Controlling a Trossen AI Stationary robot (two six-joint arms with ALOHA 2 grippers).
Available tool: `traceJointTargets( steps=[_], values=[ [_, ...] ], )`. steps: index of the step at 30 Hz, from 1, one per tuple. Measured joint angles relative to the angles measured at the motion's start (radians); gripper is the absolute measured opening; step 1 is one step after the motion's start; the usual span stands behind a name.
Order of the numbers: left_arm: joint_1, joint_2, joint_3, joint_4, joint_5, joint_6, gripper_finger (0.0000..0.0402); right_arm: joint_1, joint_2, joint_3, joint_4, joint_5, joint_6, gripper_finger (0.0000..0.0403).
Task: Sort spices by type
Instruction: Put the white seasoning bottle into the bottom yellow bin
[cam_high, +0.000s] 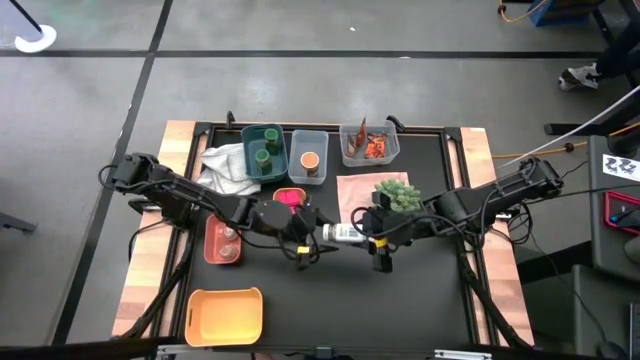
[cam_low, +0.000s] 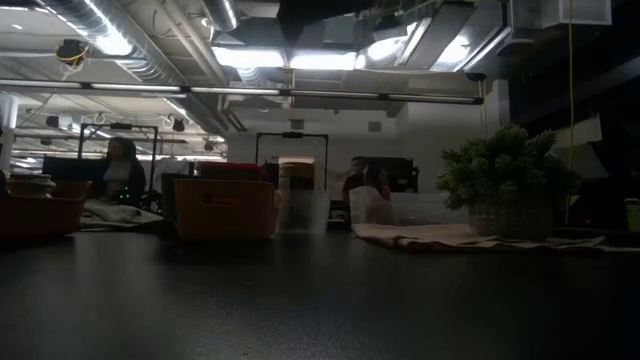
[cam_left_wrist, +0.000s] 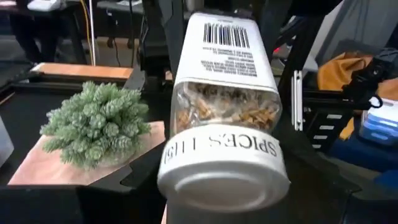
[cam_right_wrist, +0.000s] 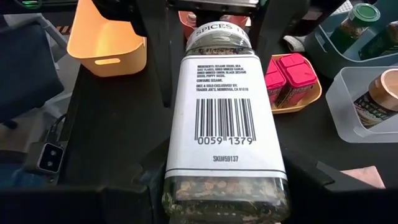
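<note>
The white labelled bottle (cam_high: 345, 233) lies level in the air between my two grippers, over the middle of the table. Its white lid (cam_left_wrist: 221, 174) points toward my left gripper (cam_high: 312, 236), its clear base (cam_right_wrist: 227, 199) toward my right gripper (cam_high: 374, 240). Only my right gripper is shut on it. Green-lidded jars (cam_high: 265, 152) stand in a teal bin and an orange-lidded jar (cam_high: 309, 160) in a clear bin. Red-orange packets (cam_high: 370, 145) fill another clear bin. Magenta boxes (cam_high: 290, 197) lie in a small orange tray, and pinkish-lidded jars (cam_high: 224, 240) in a red tray. My left gripper is part open around the bottle at its lid end (cam_right_wrist: 217, 31), one finger (cam_right_wrist: 158, 50) on each side, coming level from the table's left along the bottle. My right gripper pinches the base end (cam_left_wrist: 224, 25), one finger (cam_left_wrist: 177, 25) on each side, slanting down from the right. The bottle is clear of the table.
The spiky green plant (cam_high: 400, 193) stands on a pink mat (cam_high: 355, 190) just behind my right gripper. A white cloth (cam_high: 225, 170) lies at the far left. An open yellow-orange bin (cam_high: 225, 315) sits at the near left. People sit in the room beyond (cam_low: 120, 170).
</note>
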Motion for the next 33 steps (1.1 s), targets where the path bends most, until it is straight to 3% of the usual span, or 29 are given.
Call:
traceJointTargets(
  steps=[21, 29, 33],
  values=[
    [-0.002, 0.000, 0.000, 0.135, 0.000, 0.144, 0.0253, 0.000, 0.000, 0.000, 0.055, 0.038, -0.001, 0.0202],
    [-0.001, 0.000, 0.000, 0.132, -0.003, 0.148, 0.0183, 0.000, 0.000, 0.000, 0.059, 0.033, 0.000, 0.0202],
    [-0.001, 0.000, 0.000, 0.131, -0.001, 0.144, 0.0181, -0.001, 0.000, 0.000, 0.059, 0.034, -0.001, 0.0225]
  ],
)
